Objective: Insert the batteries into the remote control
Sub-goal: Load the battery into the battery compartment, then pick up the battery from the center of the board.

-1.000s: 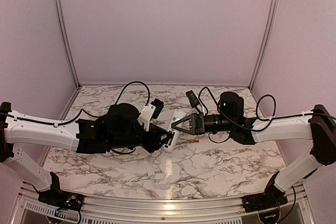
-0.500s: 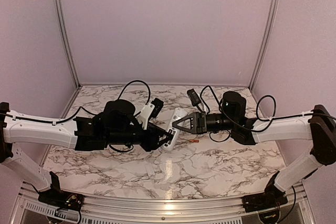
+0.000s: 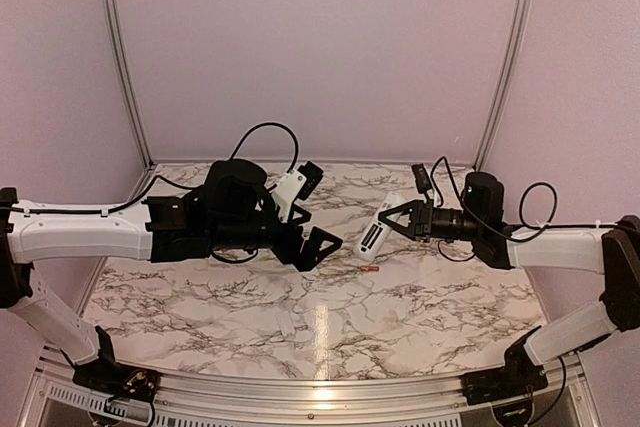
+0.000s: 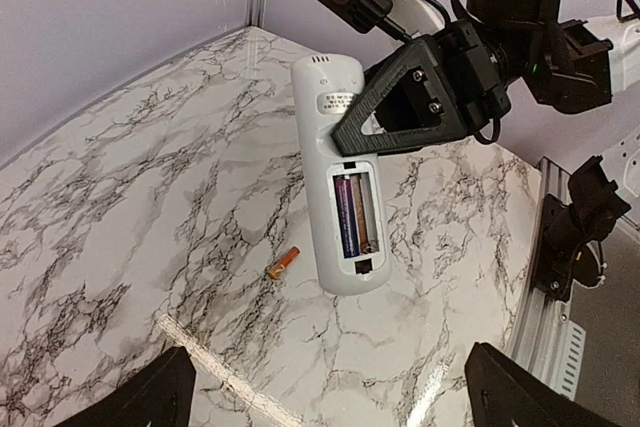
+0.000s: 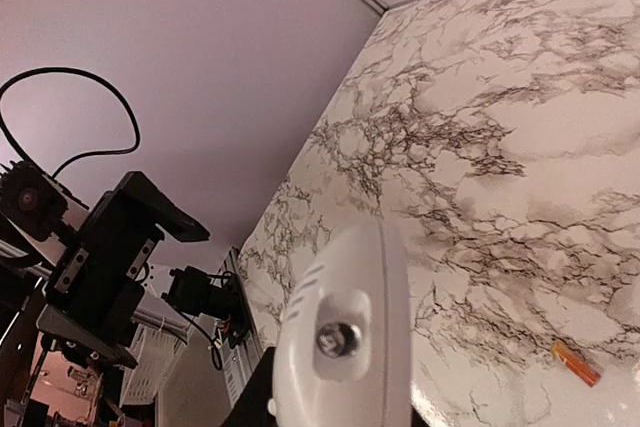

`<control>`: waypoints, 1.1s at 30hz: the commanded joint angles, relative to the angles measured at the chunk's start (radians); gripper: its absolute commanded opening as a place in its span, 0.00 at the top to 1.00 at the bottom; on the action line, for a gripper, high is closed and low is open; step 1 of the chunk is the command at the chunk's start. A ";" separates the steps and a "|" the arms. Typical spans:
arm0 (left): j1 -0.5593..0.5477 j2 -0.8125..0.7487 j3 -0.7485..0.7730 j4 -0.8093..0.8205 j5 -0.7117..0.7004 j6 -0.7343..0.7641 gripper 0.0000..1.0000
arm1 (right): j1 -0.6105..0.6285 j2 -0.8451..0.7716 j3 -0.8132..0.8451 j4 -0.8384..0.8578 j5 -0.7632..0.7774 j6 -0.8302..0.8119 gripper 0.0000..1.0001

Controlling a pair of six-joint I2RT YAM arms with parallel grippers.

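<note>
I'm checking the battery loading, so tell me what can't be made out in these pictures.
- Remote button face: shown in no view.
- Polarity marks on the loaded battery: too small, left wrist view.
- Right hand fingertips: hidden behind the remote, right wrist view.
- Left hand fingers: cut off by the bottom edge, left wrist view.

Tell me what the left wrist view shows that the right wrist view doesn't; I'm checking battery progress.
Only left wrist: the remote control has its compartment open with a dark battery seated in it, and the right gripper is clamped on its upper half. Only right wrist: the left arm behind the remote. Both: the orange battery lying loose on the marble table.
</note>
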 commanded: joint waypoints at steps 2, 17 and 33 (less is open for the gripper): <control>0.016 0.191 0.192 -0.197 -0.070 0.212 0.01 | -0.144 -0.103 -0.039 -0.143 0.031 -0.073 1.00; 0.019 0.734 0.710 -0.402 -0.025 0.446 0.13 | -0.376 -0.265 -0.125 -0.232 -0.013 -0.119 1.00; 0.045 0.983 0.984 -0.459 0.047 0.435 0.21 | -0.396 -0.281 -0.120 -0.278 -0.017 -0.142 1.00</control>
